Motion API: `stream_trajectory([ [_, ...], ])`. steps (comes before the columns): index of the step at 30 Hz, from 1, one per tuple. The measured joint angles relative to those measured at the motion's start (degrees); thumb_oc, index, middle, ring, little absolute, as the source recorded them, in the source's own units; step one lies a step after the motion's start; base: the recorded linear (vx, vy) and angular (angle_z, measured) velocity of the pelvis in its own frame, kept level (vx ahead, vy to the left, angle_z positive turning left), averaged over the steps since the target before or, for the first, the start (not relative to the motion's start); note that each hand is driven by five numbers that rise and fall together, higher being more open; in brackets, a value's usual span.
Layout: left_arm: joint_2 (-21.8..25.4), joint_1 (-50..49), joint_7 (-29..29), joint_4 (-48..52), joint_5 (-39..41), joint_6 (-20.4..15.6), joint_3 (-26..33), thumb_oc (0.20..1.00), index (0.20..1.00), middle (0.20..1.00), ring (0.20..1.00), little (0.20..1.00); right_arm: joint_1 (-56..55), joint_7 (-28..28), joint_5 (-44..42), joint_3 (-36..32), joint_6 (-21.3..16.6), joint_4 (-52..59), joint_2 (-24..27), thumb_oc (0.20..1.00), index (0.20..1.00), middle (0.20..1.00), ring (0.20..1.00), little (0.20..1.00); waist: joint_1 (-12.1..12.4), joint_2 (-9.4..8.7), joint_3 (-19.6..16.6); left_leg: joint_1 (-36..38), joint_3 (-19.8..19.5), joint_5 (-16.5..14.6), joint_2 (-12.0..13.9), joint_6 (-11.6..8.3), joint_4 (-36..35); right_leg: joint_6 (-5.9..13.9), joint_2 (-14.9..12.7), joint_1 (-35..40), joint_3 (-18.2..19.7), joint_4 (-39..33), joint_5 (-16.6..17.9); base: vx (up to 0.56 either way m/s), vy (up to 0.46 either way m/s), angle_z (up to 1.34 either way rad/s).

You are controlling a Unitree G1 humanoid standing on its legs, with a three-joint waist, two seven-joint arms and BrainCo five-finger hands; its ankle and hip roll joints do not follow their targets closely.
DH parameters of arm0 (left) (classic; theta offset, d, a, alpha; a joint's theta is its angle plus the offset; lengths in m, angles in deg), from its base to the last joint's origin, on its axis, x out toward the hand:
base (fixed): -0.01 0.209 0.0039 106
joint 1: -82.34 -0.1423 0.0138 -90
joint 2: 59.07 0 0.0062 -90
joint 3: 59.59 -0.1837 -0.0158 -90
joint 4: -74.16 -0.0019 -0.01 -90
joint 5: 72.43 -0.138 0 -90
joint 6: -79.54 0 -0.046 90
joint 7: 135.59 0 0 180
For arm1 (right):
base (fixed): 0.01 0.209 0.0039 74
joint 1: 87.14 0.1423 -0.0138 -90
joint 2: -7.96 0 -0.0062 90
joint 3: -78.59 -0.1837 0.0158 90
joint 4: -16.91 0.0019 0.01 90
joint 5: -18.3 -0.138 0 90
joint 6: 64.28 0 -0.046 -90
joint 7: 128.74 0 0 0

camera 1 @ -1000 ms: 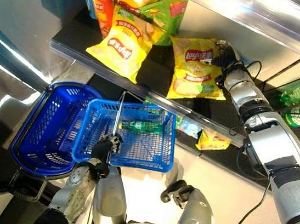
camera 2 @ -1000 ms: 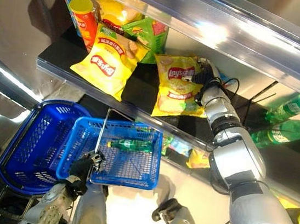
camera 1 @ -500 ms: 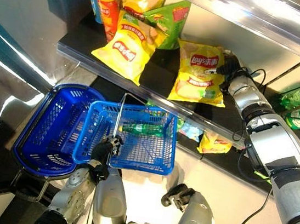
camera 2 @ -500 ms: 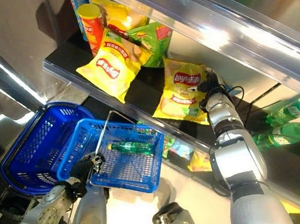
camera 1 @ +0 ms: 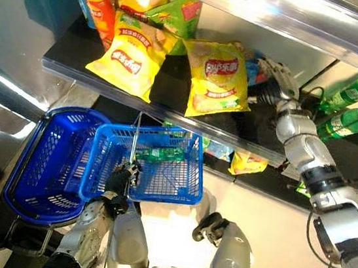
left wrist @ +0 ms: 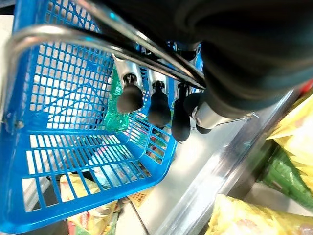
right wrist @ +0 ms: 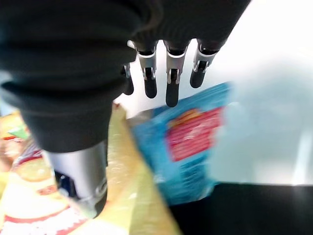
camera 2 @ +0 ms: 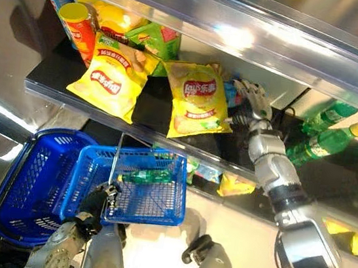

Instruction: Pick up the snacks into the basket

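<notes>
Shelf (camera 1: 170,100): a dark board with a clear front edge. Snacks lie along it from its left end toward the middle.

Dark blue basket (camera 1: 47,156): stands below the shelf's left part and touches the lighter basket.

Light blue basket (camera 1: 151,170): hangs below the shelf's front edge. A green bottle (camera 1: 163,153) lies inside it against the far wall. The metal handle (camera 1: 134,143) stands upright.

Left hand (camera 1: 122,181): the fingers (left wrist: 159,105) are curled round the metal handle at the basket's near rim.

Yellow chip bag, left (camera 1: 125,54): lies at the shelf's front edge, partly over a green bag (camera 1: 181,17). Two snack tubes (camera 1: 98,6) stand at the shelf's left end.

Yellow chip bag, middle (camera 1: 216,78): stands leaning back, its lower edge near the shelf's front edge.

Right hand (camera 1: 273,80): is raised above the shelf, just beside the right edge of the middle yellow bag. The fingers (right wrist: 168,85) are straight and relaxed and hold nothing.

Blue snack bag (right wrist: 190,142): lies just past the fingertips of the right hand, behind the middle yellow bag, toward the back of the shelf.

Green bottles (camera 1: 353,114): lie at the shelf's right end, well apart from the right hand.
</notes>
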Motion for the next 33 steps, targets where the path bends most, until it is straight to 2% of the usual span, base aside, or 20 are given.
stream_trajectory([
  [3,-0.11,0.27,0.0,0.03,-0.14,-0.25,-0.01,0.2,0.2,0.2,0.2,0.2,-3.39,-1.26,2.44,-1.08,-0.44,2.62,0.09,1.0,1.0,1.0,1.0,1.0,0.04,0.0,0.04,-0.78,-0.04,0.06,0.02,0.09,0.2,-0.03,-0.08,-0.84,0.13,0.28,-0.02,0.0,0.0,0.0],
  [15,-1.15,0.82,-0.01,0.02,-0.5,-0.44,0.02,0.2,0.2,0.2,0.2,0.2,-5.61,-1.31,2.16,-2.07,-0.97,3.2,-1.24,1.0,1.0,1.0,1.0,1.0,-0.08,0.04,1.59,-0.8,0.17,0.05,0.0,0.09,0.22,-0.03,-0.22,-1.01,0.21,0.35,-0.03,0.01,-0.001,0.0],
  [23,-1.41,0.9,-0.44,0.03,-0.4,-0.55,0.03,0.2,0.2,0.2,0.2,0.2,-6.9,1.11,-20.39,-3.4,-3.86,-1.2,-9.33,1.0,1.0,1.0,1.0,1.0,-0.06,-0.13,2.08,-0.63,0.24,-0.3,0.22,0.03,0.63,0.01,-0.15,-0.97,0.5,0.56,-0.16,0.02,-0.003,-0.01],
  [28,-1.42,0.57,-0.43,0.04,-0.19,-0.59,0.03,0.2,0.2,0.2,0.2,0.2,-5.04,2.73,-35.62,-3.25,-5.39,-11.79,-14.91,1.0,1.0,1.0,1.0,1.0,0.07,-0.08,2.13,-0.6,0.26,-0.28,0.24,0.03,0.6,0.0,-0.21,-0.98,0.5,0.66,-0.17,0.0,0.0,0.0],
  [33,-1.37,0.52,-0.39,0.03,0.17,-0.59,0.0,0.2,0.2,0.2,0.2,0.2,-0.62,3.25,-46.05,-3.48,-6.83,-20.09,-16.57,1.0,1.0,1.0,1.0,1.0,0.16,-0.06,2.15,-0.57,0.26,-0.26,0.21,0.06,0.62,-0.04,-0.32,-0.92,0.49,0.78,-0.19,0.0,0.0,0.0],
])
